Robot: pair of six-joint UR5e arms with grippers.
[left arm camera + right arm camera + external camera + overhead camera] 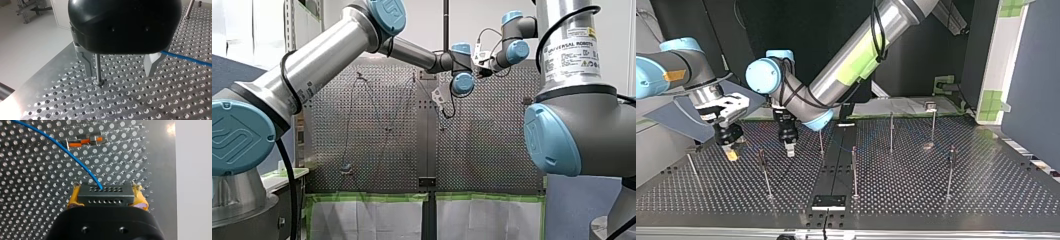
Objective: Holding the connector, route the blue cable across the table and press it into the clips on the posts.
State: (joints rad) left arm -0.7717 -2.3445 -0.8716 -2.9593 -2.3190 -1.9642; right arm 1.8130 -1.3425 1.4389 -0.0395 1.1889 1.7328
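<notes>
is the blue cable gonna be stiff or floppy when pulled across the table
Probably floppy yet slightly springy: the blue cable leaves the connector in a smooth arc, no kinks. Likely light, since it looks thin, so it should trail my right hand.

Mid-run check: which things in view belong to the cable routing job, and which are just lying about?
Job:
- connector
- blue cable, running out of the connector
- posts
- small orange and grey part, beside the cable

Lying about:
- black plate
- white sheet
- green tape
</notes>
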